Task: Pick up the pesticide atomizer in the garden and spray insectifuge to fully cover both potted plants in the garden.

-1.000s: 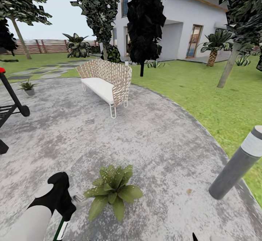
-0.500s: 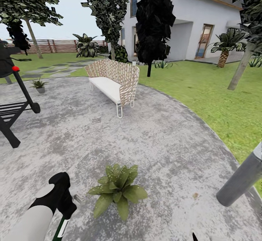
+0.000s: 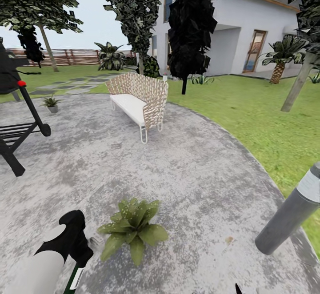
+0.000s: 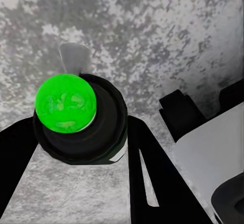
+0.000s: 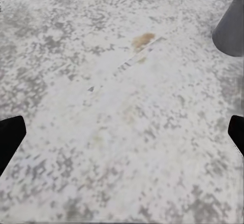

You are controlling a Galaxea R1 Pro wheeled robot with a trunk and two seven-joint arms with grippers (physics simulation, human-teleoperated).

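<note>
My left gripper (image 3: 76, 265) is shut on the pesticide atomizer (image 3: 74, 280), a slim green bottle with a white label that hangs below my hand. Seen end-on, the atomizer (image 4: 66, 104) is a bright green disc in a black ring between my black fingers (image 4: 145, 155). The broad-leaved potted plant (image 3: 132, 230) stands on the stone patio just right of that hand. The thinner potted plant (image 3: 52, 104), in a grey pot, sits far off at the patio's left edge. My right gripper (image 5: 122, 132) is open over bare stone, its fingertips (image 5: 10, 136) wide apart.
A wicker bench (image 3: 138, 99) stands mid-patio. A black grill (image 3: 20, 125) with a red knob (image 3: 21, 83) is at the left. A grey bollard (image 3: 289, 216) leans in at the right by the lawn (image 3: 266, 121). Trees, a house and a wooden fence (image 3: 75, 56) lie beyond.
The whole picture has shifted, so the camera moved: the grill has come further into view at the left. My left arm keeps the same pose with the atomizer.
</note>
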